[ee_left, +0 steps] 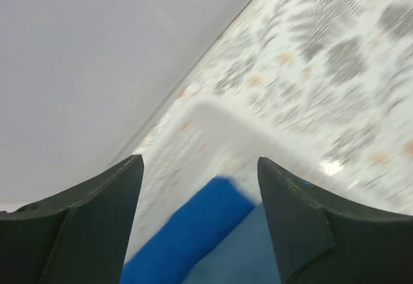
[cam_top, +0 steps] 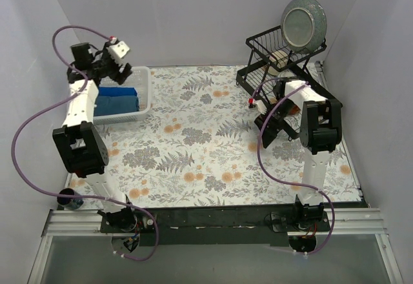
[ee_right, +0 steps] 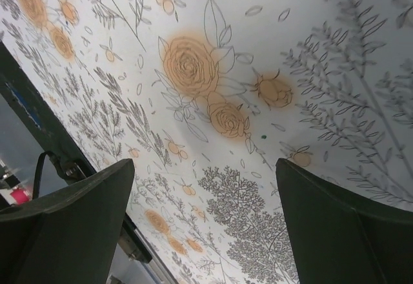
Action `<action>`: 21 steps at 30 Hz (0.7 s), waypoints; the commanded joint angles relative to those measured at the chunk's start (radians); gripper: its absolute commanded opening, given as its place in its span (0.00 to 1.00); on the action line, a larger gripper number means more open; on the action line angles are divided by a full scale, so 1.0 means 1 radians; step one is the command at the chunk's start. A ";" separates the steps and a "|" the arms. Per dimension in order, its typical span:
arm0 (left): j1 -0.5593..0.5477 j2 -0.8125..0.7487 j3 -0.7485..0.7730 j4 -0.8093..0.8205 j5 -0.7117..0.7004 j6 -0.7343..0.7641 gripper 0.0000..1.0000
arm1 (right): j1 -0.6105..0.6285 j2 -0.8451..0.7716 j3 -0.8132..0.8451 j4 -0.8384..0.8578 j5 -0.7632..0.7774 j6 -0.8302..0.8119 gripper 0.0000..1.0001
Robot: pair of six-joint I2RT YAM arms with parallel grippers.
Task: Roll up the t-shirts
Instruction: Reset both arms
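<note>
Two t-shirts lie in a white bin (cam_top: 143, 97) at the back left: a royal-blue bundle (cam_top: 119, 92) on the far side and a dusky-blue one (cam_top: 117, 105) beside it. My left gripper (cam_top: 121, 73) hovers open and empty above the bin's far end. In the blurred left wrist view, the left gripper (ee_left: 200, 161) frames the royal-blue bundle (ee_left: 200, 229), the dusky-blue cloth (ee_left: 248, 255) and the bin's wall (ee_left: 213, 119). My right gripper (cam_top: 268, 128) is open and empty, held above the floral tablecloth; the right wrist view shows it (ee_right: 204, 164) over bare cloth.
A black dish rack (cam_top: 277, 55) holding a grey plate (cam_top: 304, 22) stands at the back right, just behind the right arm. The floral tablecloth (cam_top: 193, 148) covers the table. A small dark cup (cam_top: 66, 198) sits at the near left edge.
</note>
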 commanded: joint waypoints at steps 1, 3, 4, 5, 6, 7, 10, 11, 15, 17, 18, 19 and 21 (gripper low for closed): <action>-0.118 -0.040 -0.020 0.066 -0.105 -0.527 0.73 | 0.013 -0.100 0.122 -0.001 -0.106 0.005 0.99; -0.168 -0.054 -0.034 0.090 -0.128 -0.673 0.78 | 0.046 -0.128 0.159 0.002 -0.148 0.004 0.99; -0.184 -0.060 -0.038 0.090 -0.136 -0.711 0.83 | 0.056 -0.155 0.193 0.006 -0.162 -0.001 0.99; -0.197 -0.066 -0.041 0.086 -0.142 -0.780 0.86 | 0.081 -0.177 0.199 0.039 -0.175 0.004 0.99; -0.225 -0.071 -0.045 0.086 -0.147 -0.808 0.98 | 0.095 -0.205 0.193 0.079 -0.204 0.011 0.99; -0.236 -0.077 -0.058 0.086 -0.134 -0.826 0.98 | 0.110 -0.270 0.167 0.125 -0.212 0.021 0.99; -0.300 -0.109 -0.098 0.071 -0.142 -0.798 0.98 | 0.173 -0.410 0.090 0.395 -0.219 0.129 0.99; -0.312 -0.128 -0.110 0.066 -0.151 -0.781 0.98 | 0.200 -0.436 0.055 0.467 -0.212 0.192 0.98; -0.348 -0.171 -0.129 0.035 -0.203 -0.707 0.98 | 0.308 -0.501 0.032 0.695 -0.052 0.305 0.99; -0.351 -0.183 -0.132 0.018 -0.235 -0.699 0.98 | 0.355 -0.508 0.033 0.722 0.020 0.340 0.99; -0.357 -0.203 -0.135 0.014 -0.243 -0.692 0.98 | 0.362 -0.510 0.035 0.725 0.022 0.353 0.99; -0.360 -0.217 -0.141 0.012 -0.249 -0.675 0.98 | 0.365 -0.510 0.038 0.725 0.022 0.363 0.99; -0.375 -0.255 -0.175 0.014 -0.268 -0.664 0.98 | 0.368 -0.521 0.041 0.737 0.012 0.396 0.99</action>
